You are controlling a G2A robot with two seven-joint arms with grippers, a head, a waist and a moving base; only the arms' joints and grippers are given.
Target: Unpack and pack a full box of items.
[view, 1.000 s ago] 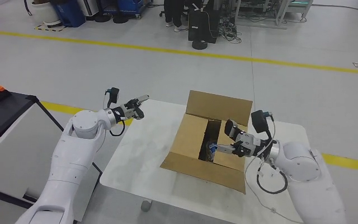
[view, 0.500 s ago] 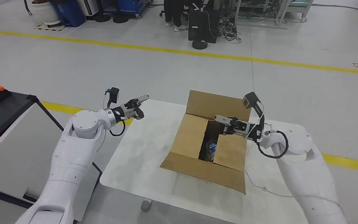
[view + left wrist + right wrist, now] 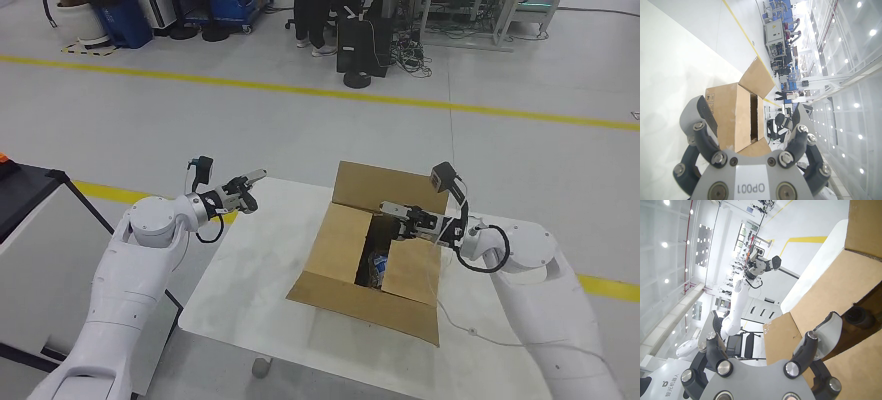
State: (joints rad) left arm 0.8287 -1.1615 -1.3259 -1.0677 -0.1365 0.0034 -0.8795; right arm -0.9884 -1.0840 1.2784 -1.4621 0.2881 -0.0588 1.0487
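Note:
A brown cardboard box (image 3: 345, 250) stands on the white table (image 3: 255, 285) with its two long flaps partly closed, a dark slot between them and its far flap upright. A blue-and-white item (image 3: 379, 266) shows in the slot. My right gripper (image 3: 388, 211) hovers open over the far end of the slot, empty; the right wrist view shows its fingers (image 3: 831, 325) above the flaps and a dark round item (image 3: 855, 315) inside. My left gripper (image 3: 252, 180) is held open and empty off the table's left corner, pointing at the box (image 3: 734, 113).
The table's left part and near right corner are bare. A black-topped cart (image 3: 30, 190) stands left of the robot. Yellow floor lines (image 3: 300, 90) cross behind, with machines and a person far back.
My right arm lifted from the near right flap and swung to the far end of the slot. The left arm stayed still.

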